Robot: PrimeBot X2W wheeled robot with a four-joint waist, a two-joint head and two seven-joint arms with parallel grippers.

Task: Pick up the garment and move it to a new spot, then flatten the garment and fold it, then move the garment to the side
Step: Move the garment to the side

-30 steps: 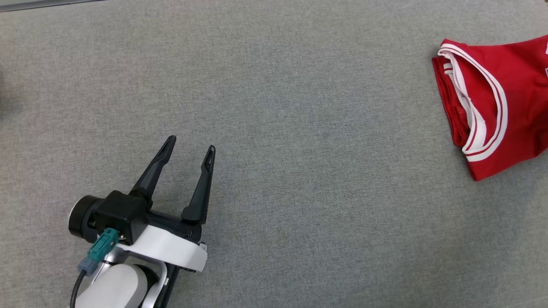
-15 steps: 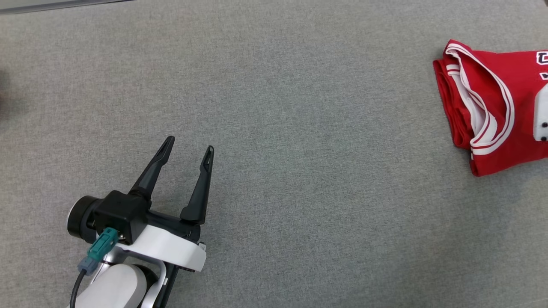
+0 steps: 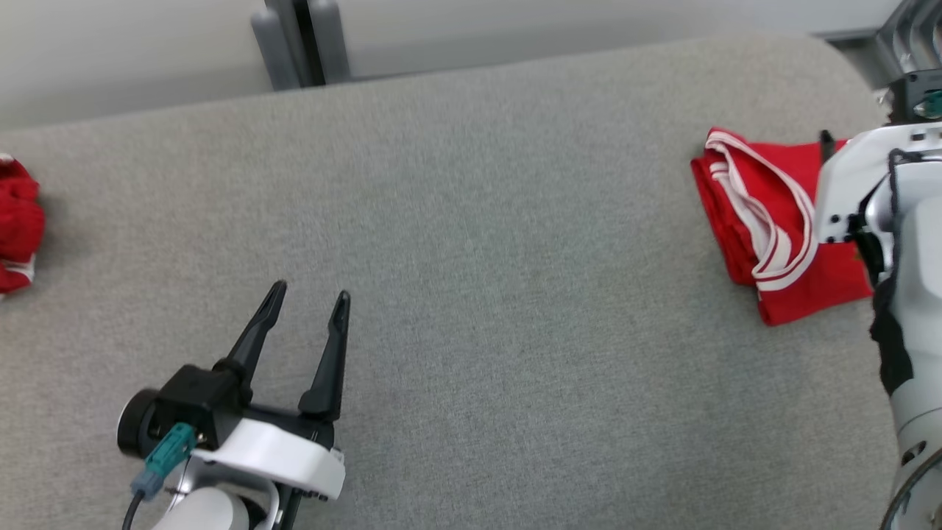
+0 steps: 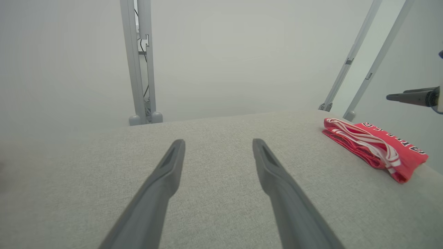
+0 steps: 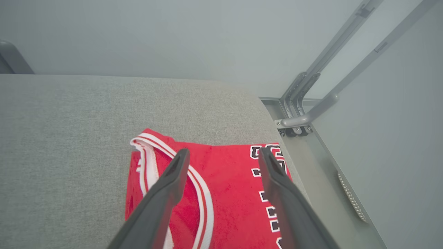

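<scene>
1. Red crumpled cloth (image 3: 16, 221) lies at the far left edge of the grey fabric-covered table (image 3: 515, 258), partly cut off by the head view's border.
2. The left gripper (image 3: 310, 291) hovers over bare table at the lower left of the head view. Its two dark fingers are spread apart with nothing between them, and it is well apart from both red pieces.
3. A grey metal post (image 3: 298, 40) stands upright behind the table's far edge, left of centre.
4. The garment (image 3: 743, 221), a red jersey with white and red striped trim and black-and-white letters, lies folded near the table's right end. Its lettered side reaches the table's right edge.
5. The right gripper (image 5: 224, 154) hangs above the folded garment with its jaws wide apart, gripping nothing. In the left wrist view one of its fingers (image 4: 410, 97) shows clear of the cloth, higher than it.
6. Slanted grey metal struts (image 5: 311, 103) rise just beyond the table's right corner.
</scene>
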